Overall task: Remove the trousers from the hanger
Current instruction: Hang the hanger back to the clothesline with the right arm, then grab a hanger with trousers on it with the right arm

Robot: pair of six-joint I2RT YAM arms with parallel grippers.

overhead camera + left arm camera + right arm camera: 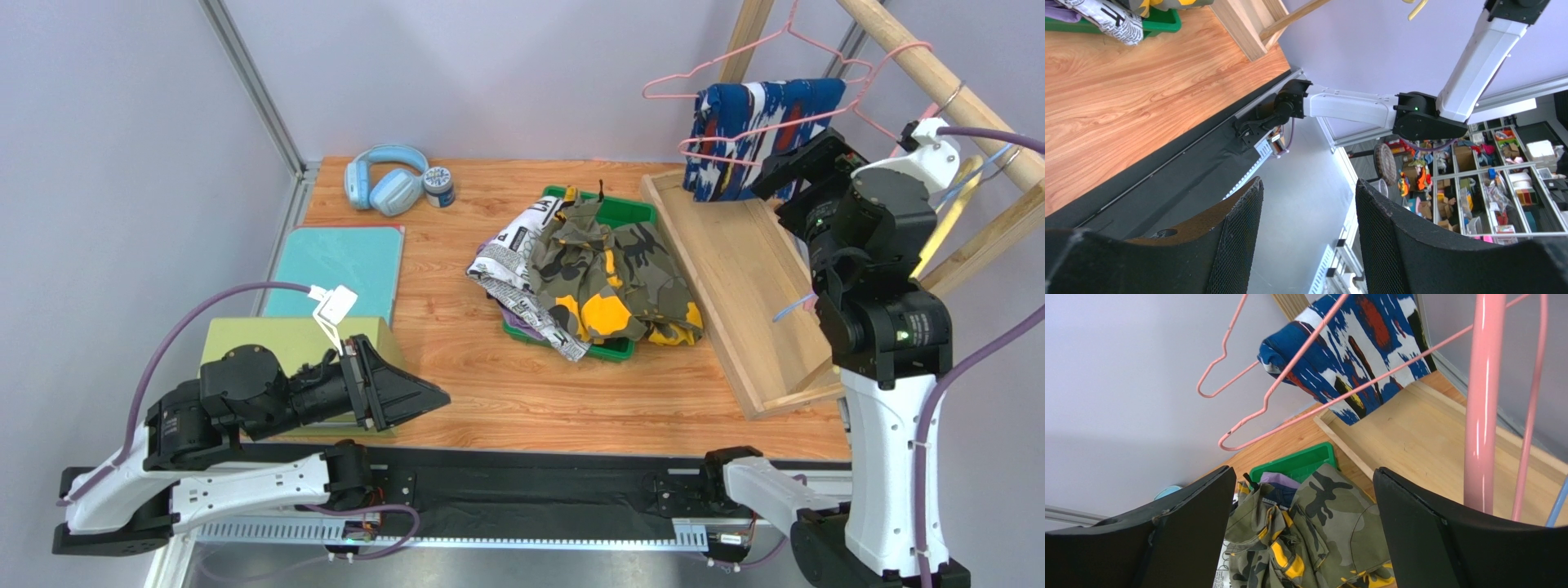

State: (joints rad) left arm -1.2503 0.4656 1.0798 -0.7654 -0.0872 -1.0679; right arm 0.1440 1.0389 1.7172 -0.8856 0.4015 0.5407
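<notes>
Both jaws spread, blue-white-red trousers point(763, 129) on pink hanger point(1349, 386), camouflage trousers point(601, 276) in green tray point(628, 211).

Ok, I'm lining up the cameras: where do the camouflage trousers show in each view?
Top external: camouflage trousers mid-table, heaped over the green tray.
Left wrist: only a sliver at the top-left edge.
Right wrist: bottom centre.
Shared landmark: the green tray, also in left wrist and right wrist.

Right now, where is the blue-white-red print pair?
In the top view the blue-white-red print pair is at the far right, draped on the pink hanger above the slanted wooden board, with the open right gripper at its right edge.
</notes>
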